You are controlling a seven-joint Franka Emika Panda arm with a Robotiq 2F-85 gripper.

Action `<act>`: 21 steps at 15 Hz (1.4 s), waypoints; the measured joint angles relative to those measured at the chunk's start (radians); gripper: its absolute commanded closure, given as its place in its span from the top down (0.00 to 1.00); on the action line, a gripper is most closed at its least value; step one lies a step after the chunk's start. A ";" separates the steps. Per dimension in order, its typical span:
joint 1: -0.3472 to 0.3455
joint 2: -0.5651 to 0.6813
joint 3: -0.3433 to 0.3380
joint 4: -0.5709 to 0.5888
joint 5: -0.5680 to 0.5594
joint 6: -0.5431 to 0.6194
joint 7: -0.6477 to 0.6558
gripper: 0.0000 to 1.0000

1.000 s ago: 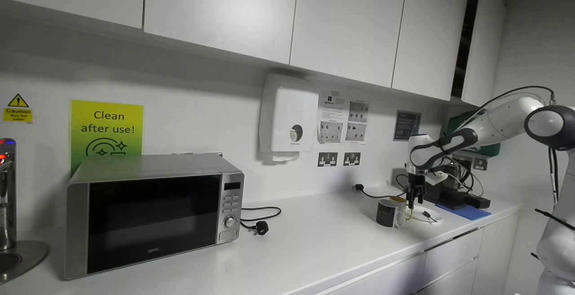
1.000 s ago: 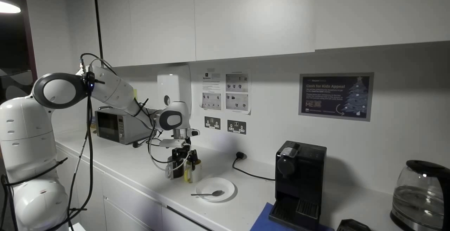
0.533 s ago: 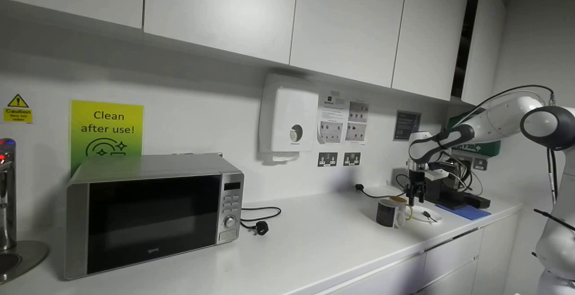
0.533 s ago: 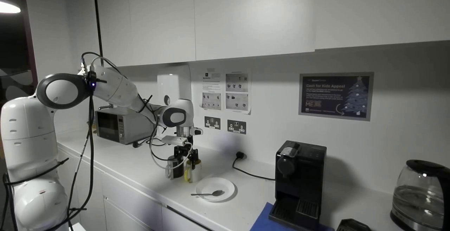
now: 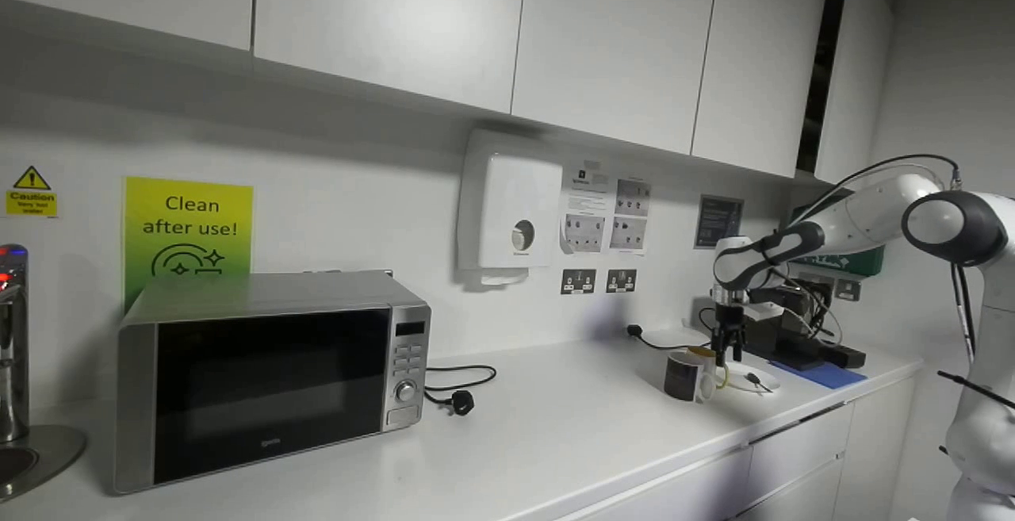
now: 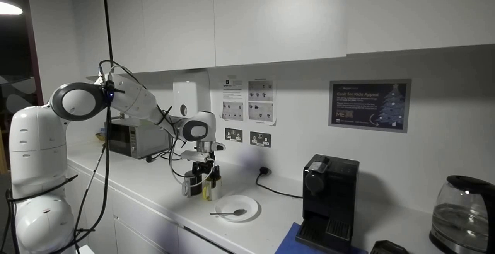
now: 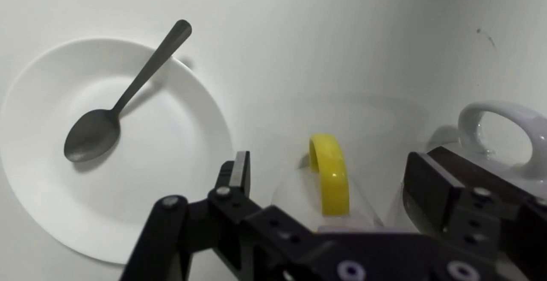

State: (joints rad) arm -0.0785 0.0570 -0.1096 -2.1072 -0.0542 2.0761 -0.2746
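My gripper [image 7: 331,170] is open and empty, pointing down, with its fingers wide apart. It also shows in both exterior views [image 5: 728,346] [image 6: 207,171], over a white mug [image 6: 215,190] with a yellow inside. In the wrist view the mug's yellow handle [image 7: 333,182] stands between the fingers, apart from both. The mug's body is mostly hidden by the gripper there. A dark mug [image 5: 682,377] with a white handle [image 7: 530,131] stands close beside it, near the right finger. A white plate [image 7: 34,212] with a metal spoon [image 7: 94,135] lies beyond the left finger.
A microwave [image 5: 270,394] stands on the white counter [image 5: 539,442]. A black coffee machine [image 6: 332,196] stands on a blue mat [image 6: 288,242], with a glass jug [image 6: 460,219] further along. Wall cupboards [image 5: 610,53] hang above. A plug cable [image 6: 278,192] lies near the wall.
The arm has shifted: its elbow is a little lower and further toward the microwave side, and the gripper has moved slightly over the yellow-handled mug. The mugs, plate and spoon have not moved.
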 measured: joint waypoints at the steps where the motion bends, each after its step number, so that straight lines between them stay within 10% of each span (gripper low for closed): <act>1: 0.000 0.008 0.001 0.004 0.000 -0.001 -0.014 0.95; 13: 0.002 0.082 0.031 0.079 -0.001 -0.002 -0.063 0.92; 14: 0.002 0.088 0.032 0.086 -0.002 -0.002 -0.063 0.69; 21: 0.000 0.103 0.032 0.109 -0.003 -0.002 -0.061 0.29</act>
State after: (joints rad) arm -0.0790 0.1601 -0.0780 -1.9985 -0.0572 2.0741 -0.3360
